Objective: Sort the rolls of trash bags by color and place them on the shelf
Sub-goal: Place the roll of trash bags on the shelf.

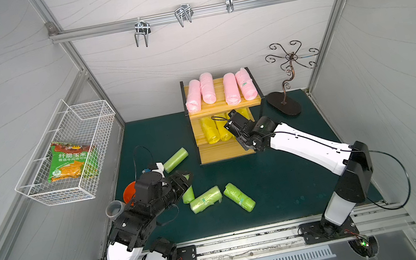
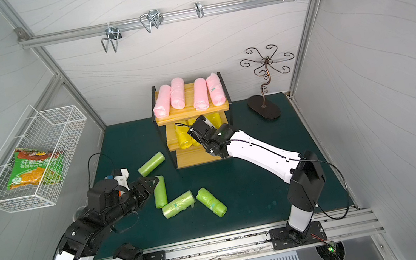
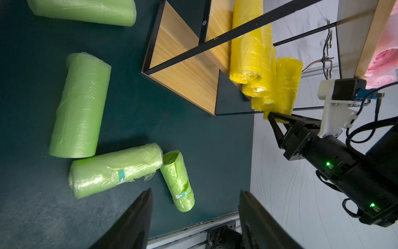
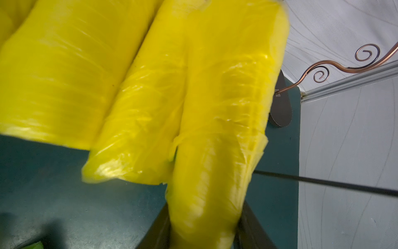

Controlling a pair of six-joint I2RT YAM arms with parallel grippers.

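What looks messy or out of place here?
Four green rolls lie scattered at odd angles on the table, not on the shelf, whose bottom tier is bare. The right gripper holds a yellow roll by the middle tier.

Glossy, crinkled plastic film sheathes the yellow roll (image 4: 211, 129) and the green rolls (image 3: 79, 103); the pink rolls (image 1: 207, 88) look softer and matt. The shelf (image 1: 223, 107) pairs smooth, grained wooden boards with a thin black metal frame. The tabletop (image 1: 282, 181) is matt dark green; the basket (image 1: 78, 121) is white-coated wire, and the snack bag (image 1: 70, 160) in it is shiny printed plastic.
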